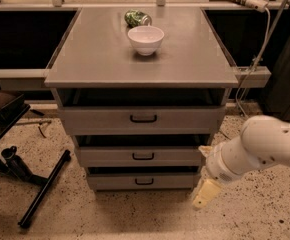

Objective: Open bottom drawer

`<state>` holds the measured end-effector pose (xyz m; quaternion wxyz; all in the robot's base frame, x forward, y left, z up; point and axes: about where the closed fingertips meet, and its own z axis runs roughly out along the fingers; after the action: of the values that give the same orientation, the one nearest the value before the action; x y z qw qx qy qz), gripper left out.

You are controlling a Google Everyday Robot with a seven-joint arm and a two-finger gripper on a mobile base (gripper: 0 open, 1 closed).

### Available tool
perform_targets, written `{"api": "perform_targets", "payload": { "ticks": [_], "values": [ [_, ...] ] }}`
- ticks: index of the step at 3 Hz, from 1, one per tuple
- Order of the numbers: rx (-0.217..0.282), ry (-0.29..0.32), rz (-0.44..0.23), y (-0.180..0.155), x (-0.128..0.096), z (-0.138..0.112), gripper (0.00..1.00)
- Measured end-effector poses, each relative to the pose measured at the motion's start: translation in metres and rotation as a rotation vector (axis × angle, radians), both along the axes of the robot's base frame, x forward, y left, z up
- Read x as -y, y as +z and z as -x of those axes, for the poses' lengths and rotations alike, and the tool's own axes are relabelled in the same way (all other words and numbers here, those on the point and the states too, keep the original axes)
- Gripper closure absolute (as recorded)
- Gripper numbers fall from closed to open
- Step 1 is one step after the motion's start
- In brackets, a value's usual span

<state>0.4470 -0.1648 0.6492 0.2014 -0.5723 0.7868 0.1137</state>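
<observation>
While my pincer (205, 192) hangs beside the bottom drawer (114, 182), its jaws wide apart, I'd centre it on the black handle (144, 181).

High frontal view, end effector (205, 193) lower-right

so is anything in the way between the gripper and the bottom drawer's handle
Nothing visible does. The gripper hangs low, just right of the bottom drawer, whose black bar handle at the centre of its front is uncovered.
</observation>
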Motion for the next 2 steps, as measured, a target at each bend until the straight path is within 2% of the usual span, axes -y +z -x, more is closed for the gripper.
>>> {"api": "perform_targets", "payload": {
  "ticks": [1,2],
  "values": [
    [-0.057,0.003,-0.083,-0.088,-0.026,-0.01,0.0],
    [-0.037,0.0,-0.214,-0.152,-0.055,-0.008,0.0]
  ]
}}
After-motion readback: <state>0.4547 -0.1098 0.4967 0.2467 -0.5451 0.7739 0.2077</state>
